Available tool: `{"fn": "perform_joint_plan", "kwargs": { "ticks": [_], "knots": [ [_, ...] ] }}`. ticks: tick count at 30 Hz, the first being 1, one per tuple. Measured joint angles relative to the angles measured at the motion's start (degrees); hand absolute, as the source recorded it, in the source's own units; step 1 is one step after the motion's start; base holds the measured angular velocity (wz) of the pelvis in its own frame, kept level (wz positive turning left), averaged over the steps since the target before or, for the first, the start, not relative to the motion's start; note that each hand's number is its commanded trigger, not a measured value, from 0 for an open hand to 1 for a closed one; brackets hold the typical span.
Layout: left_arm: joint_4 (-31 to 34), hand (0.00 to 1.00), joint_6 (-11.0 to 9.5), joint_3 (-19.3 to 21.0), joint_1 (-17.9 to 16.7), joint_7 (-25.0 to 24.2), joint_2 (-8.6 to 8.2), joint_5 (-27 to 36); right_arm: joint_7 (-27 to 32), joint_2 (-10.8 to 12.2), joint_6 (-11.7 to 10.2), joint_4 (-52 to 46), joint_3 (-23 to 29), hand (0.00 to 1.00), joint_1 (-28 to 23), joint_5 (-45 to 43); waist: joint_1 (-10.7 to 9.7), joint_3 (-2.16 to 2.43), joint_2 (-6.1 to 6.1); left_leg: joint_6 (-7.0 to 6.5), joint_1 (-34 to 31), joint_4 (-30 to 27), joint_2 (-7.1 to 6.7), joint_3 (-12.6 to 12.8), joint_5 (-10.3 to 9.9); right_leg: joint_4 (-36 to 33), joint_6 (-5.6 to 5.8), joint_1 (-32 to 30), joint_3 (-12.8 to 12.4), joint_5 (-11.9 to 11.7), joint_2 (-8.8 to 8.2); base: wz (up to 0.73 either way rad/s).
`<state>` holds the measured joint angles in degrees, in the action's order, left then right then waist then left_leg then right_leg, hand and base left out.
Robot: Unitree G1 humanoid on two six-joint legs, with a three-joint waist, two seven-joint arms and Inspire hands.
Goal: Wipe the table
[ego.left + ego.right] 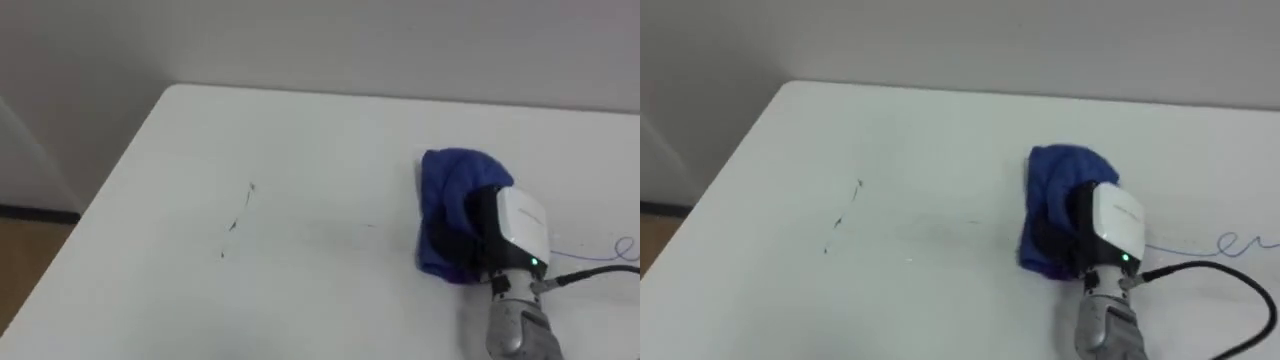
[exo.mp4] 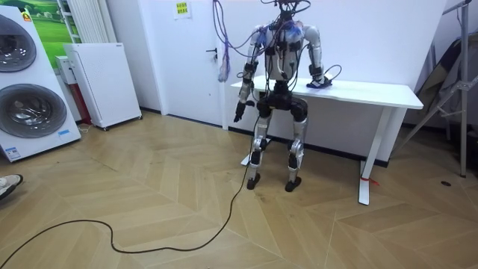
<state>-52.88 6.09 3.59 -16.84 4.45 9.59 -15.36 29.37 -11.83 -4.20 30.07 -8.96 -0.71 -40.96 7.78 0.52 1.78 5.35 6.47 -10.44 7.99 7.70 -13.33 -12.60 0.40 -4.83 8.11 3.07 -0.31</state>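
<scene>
fingers [image 1: 465,228] of right hand [image 1: 512,232]: dark, sunk into the folds of the blue cloth [image 1: 455,178]; cannot tell whether curled round the fabric or pressed flat on it.

right hand: enters from the lower right of the eye views, back of hand upward, resting on the near side of the cloth.

blue cloth: bunched into a lump, lying on the white table [image 1: 300,140], right of centre, well clear of the left edge and the far edge.

table surface: thin dark pen marks [image 1: 236,218] left of centre, well apart from the cloth; blue scribble [image 1: 626,247] at the right border of the view, near the hand, not touched by the cloth.

left hand [image 2: 237,113]: hangs at the side, below table height, on the room view's left; state too small to read.

stance: upright on both legs, facing the table and the white wall behind it, close to the near edge, toward the table's end on the room view's left.

surroundings in room view: wood floor [image 2: 149,194], white cabinet [image 2: 104,78] and stacked washing machines [image 2: 30,112] on the left.
</scene>
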Motion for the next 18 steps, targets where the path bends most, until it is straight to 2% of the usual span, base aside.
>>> {"fn": "perform_joint_plan", "kwargs": {
  "ticks": [2,3,4,6,8,10,12,16,17,18],
  "knots": [
    [1.48,0.0,-0.24,0.02,-0.55,0.13,0.03,-0.02,0.67,-0.03,-1.32,1.08,-0.37,1.0,-0.52,-0.05,-1.16,0.0,-0.28,-0.13,0.33,0.07,0.01,-0.62,0.12,0.19,-0.43,0.69,0.37,0.03,0.11,0.17],
    [1.58,0.0,-0.25,0.03,-0.44,0.13,0.02,-0.45,1.73,-0.58,-2.5,1.73,-0.35,1.0,-2.04,0.11,-1.84,0.4,-0.58,-0.17,0.88,0.18,0.0,-0.64,0.14,1.08,-0.49,2.12,0.72,-0.01,0.08,0.3],
    [1.58,0.0,-0.33,0.07,-0.36,0.15,0.02,-0.57,2.63,-1.13,-3.15,2.04,-0.27,1.0,-3.1,0.28,-1.99,0.23,-1.0,-0.18,1.34,0.21,0.0,-0.63,0.13,1.5,-0.4,2.96,0.72,0.05,0.04,0.55],
    [1.25,0.0,-0.46,0.9,-0.43,0.47,0.05,-1.27,7.25,-2.35,-5.72,2.91,2.94,1.0,-8.32,0.29,-3.63,0.38,-1.75,-0.61,2.35,0.62,-0.66,-0.47,0.11,2.7,0.78,5.69,0.48,1.0,-0.75,0.66],
    [0.49,0.0,-0.46,1.47,-0.8,1.11,0.19,-1.65,10.96,-2.37,-6.39,3.07,5.93,1.0,-11.74,0.44,-3.64,0.44,-1.82,-1.23,3.3,1.03,-1.32,-0.3,-0.22,2.97,1.45,6.91,0.17,1.42,-1.33,0.24],
    [0.44,0.0,-0.16,3.71,-1.48,1.77,0.44,-1.56,14.76,-2.49,-6.5,3.1,8.43,1.0,-14.8,1.2,-3.71,0.52,-2.19,-1.86,3.26,0.78,-2.03,-0.17,-0.45,3.01,1.95,7.17,0.69,1.57,-1.92,0.09],
    [0.37,0.0,-0.17,4.67,-1.45,2.67,0.57,-1.36,16.26,-2.51,-6.5,3.61,9.24,1.0,-15.86,1.24,-4.05,0.61,-2.45,-1.93,3.47,0.77,-2.53,-0.19,-0.41,3.23,2.23,7.99,2.6,1.76,-2.61,0.18],
    [0.39,0.0,-0.26,3.73,-0.45,3.92,0.56,-1.03,16.42,-2.04,-5.96,5.04,8.44,1.0,-14.53,1.44,-3.87,0.6,-2.42,-2.48,4.49,1.06,-2.82,-0.14,-0.72,3.01,2.57,8.8,2.98,1.97,-2.89,0.01],
    [0.39,0.0,-0.26,3.18,-0.34,4.0,0.51,-1.03,15.93,-1.83,-5.48,4.93,8.35,1.0,-13.73,1.52,-3.79,0.6,-2.39,-2.54,4.59,1.28,-2.79,-0.01,-0.76,2.94,2.55,8.82,2.88,1.96,-2.82,-0.14],
    [0.34,0.0,-0.31,2.48,-0.11,4.03,0.29,-0.93,15.15,-1.27,-4.01,4.71,8.01,1.0,-12.67,1.53,-3.25,0.59,-2.31,-2.72,4.84,1.51,-2.72,-0.05,-0.88,2.85,2.38,8.71,2.73,1.85,-2.61,-0.27]
  ]
}}
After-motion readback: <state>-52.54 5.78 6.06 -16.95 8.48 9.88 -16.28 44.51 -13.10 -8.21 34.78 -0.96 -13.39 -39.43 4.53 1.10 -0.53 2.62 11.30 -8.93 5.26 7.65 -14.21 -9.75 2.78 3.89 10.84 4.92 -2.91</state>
